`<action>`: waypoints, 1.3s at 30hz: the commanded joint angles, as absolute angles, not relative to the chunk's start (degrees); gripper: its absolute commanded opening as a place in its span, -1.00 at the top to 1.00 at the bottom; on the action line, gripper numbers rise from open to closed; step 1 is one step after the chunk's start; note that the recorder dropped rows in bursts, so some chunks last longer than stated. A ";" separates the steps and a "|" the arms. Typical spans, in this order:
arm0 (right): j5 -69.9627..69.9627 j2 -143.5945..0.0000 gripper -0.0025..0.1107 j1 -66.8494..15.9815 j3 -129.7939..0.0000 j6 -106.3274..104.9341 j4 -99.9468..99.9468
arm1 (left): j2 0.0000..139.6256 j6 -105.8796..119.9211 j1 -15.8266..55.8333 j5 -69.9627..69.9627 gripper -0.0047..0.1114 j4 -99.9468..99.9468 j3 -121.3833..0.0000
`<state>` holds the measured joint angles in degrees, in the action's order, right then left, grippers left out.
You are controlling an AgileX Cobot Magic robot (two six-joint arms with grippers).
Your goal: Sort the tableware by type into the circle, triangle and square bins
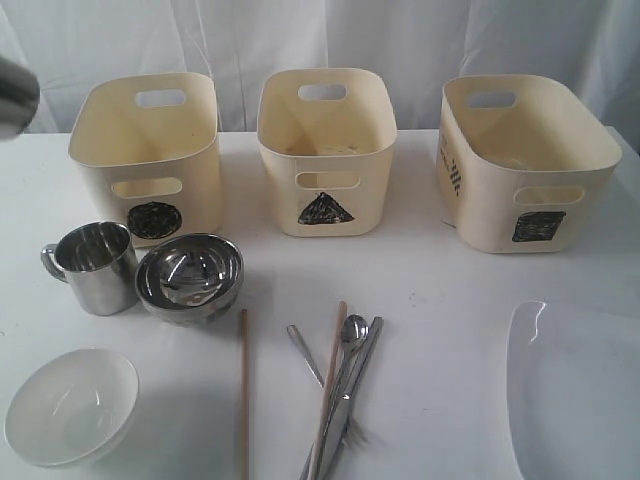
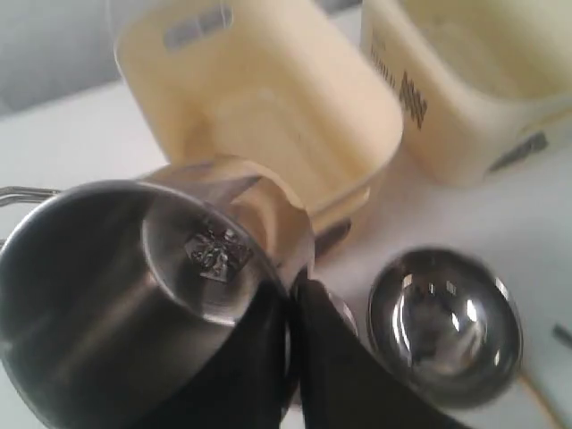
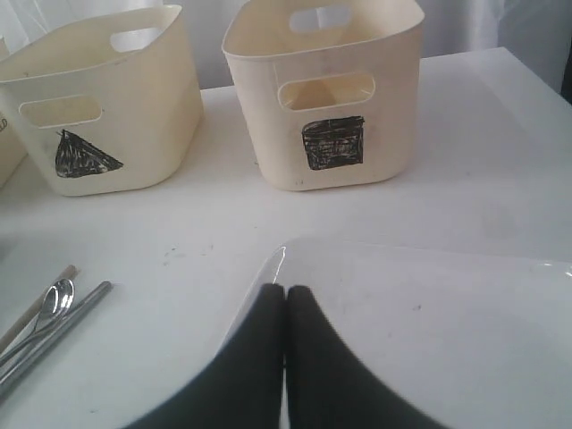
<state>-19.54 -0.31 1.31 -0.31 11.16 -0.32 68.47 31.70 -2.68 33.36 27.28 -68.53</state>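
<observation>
My left gripper is shut on the rim of a steel mug, held in the air beside the circle bin. In the exterior view only a piece of this mug shows at the far left edge. A second mug, the shiny steel bowl, the white bowl, chopsticks and the spoon, fork and knife lie in front of the circle bin, triangle bin and square bin. My right gripper is shut and empty over the white plate's edge.
A white curtain hangs right behind the bins. The plate runs out of the exterior view at the front right corner. The steel bowl sits well to the right of the held mug, lower down on the table. The cutlery lies a short way from the right gripper.
</observation>
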 commanded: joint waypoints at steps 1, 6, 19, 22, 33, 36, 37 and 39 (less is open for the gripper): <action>-19.29 0.00 0.96 1.14 0.00 11.22 -0.36 | 74.38 43.05 -2.69 28.10 0.92 40.63 -74.23; -19.29 0.00 0.96 1.14 0.00 11.22 -0.36 | 86.36 56.03 -2.69 25.63 0.92 56.65 -81.60; -19.29 0.00 0.96 1.14 0.00 11.22 -0.36 | 108.70 72.50 0.21 30.05 0.92 68.45 -93.43; -19.29 0.00 0.96 1.14 0.00 11.22 -0.36 | 110.92 75.33 1.50 29.58 0.92 68.07 -93.93; -19.29 0.00 0.96 1.14 0.00 11.22 -0.36 | 112.62 67.62 3.12 30.32 0.92 56.45 -93.93; -19.29 0.00 0.96 1.14 0.00 11.22 -0.36 | 112.62 64.87 3.12 32.40 0.88 51.66 -93.93; -19.29 0.00 0.96 1.14 0.00 11.22 -0.36 | 112.62 64.13 3.12 33.61 0.79 50.13 -93.93; -19.29 0.00 0.96 1.14 0.00 11.22 -0.36 | 112.62 63.97 3.12 35.02 0.60 49.21 -93.93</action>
